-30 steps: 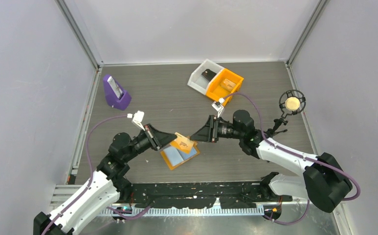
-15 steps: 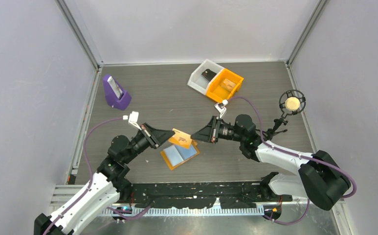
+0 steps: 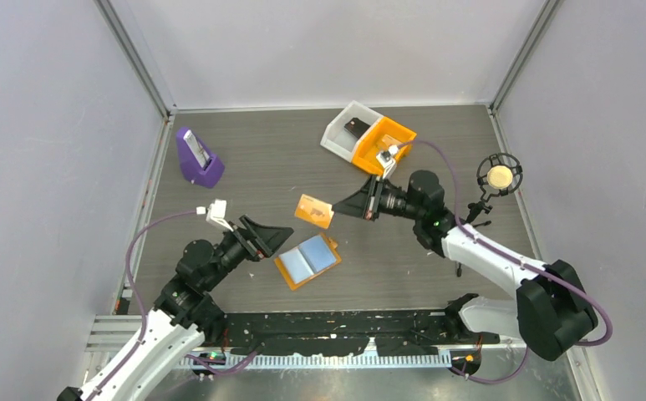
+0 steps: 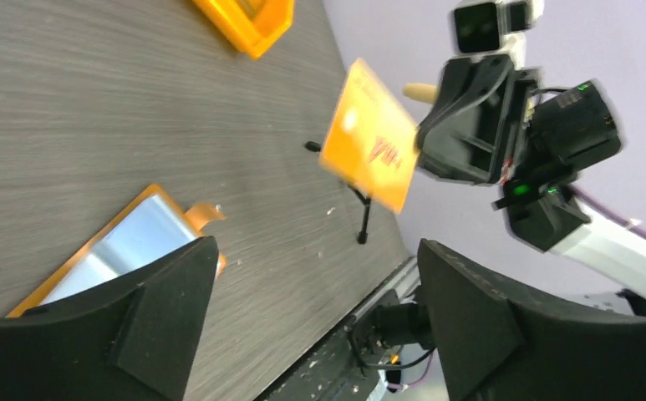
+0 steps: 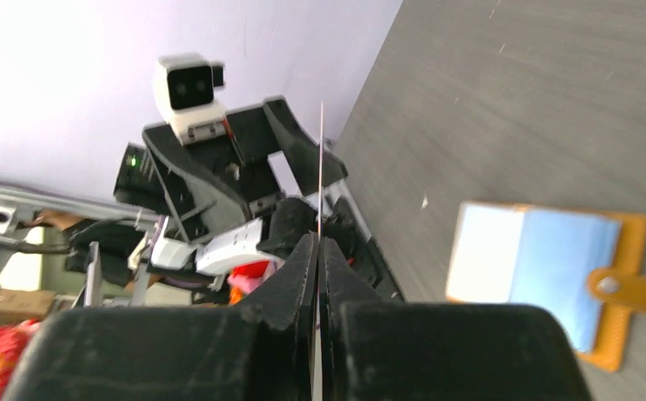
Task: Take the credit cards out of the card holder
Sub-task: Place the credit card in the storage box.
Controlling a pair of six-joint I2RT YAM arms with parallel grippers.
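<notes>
The card holder (image 3: 307, 261) lies open flat on the table, light blue panels up, also seen in the left wrist view (image 4: 127, 251) and the right wrist view (image 5: 545, 267). An orange credit card (image 3: 314, 210) hangs in the air beyond it, pinched at its right edge by my right gripper (image 3: 333, 210), which is shut on it. The left wrist view shows that card (image 4: 369, 149) face-on; the right wrist view shows it edge-on (image 5: 320, 167) between the closed right gripper (image 5: 318, 242). My left gripper (image 3: 284, 236) stands open and empty just left of the holder (image 4: 315, 284).
An orange bin (image 3: 384, 144) and a white bin (image 3: 348, 127) sit together at the back. A purple stand (image 3: 197, 158) is at the back left. A round device on a small tripod (image 3: 499, 176) stands at the right.
The left gripper opened, let go of the card and drew back to the left. The right gripper shut on the card and carried it away from the holder, toward the back.
</notes>
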